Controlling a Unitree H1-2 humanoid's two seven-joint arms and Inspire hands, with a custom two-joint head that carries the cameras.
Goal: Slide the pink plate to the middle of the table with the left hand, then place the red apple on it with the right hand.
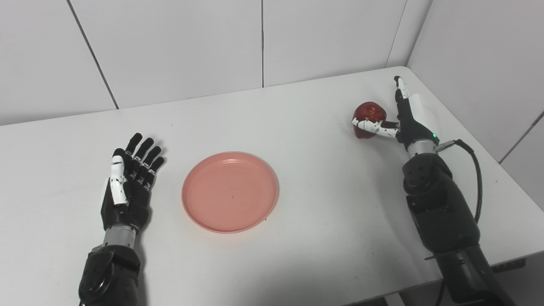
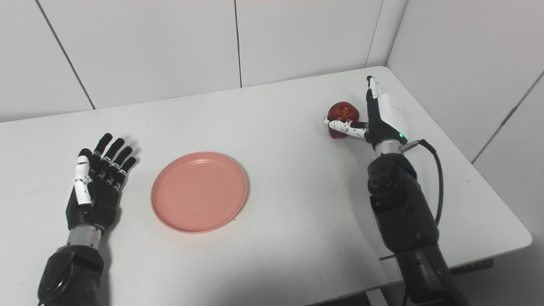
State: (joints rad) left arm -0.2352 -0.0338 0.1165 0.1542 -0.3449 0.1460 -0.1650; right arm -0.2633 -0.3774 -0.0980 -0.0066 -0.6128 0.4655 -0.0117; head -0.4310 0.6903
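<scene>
Right hand (image 1: 406, 121) fingers (image 1: 400, 91) straight, spread from thumb, which lies across front of round glossy red apple (image 1: 369, 119); no closed grip. Apple on white tabletop (image 1: 323, 204) at 2 o'clock, far right. Left hand (image 1: 127, 182) fingers splayed wide, empty, palm up, at 9 o'clock just beside round pink plastic plate (image 1: 230, 191). Plate flat, mid-table, slightly left of centre, well apart from apple.

No readable text or signs

No lettering, label, brand or number can be made out on any surface in either view. Only a small green light (image 1: 434, 136) is seen lit at the wrist of the right hand (image 1: 406, 114), and nothing is written beside it.
</scene>
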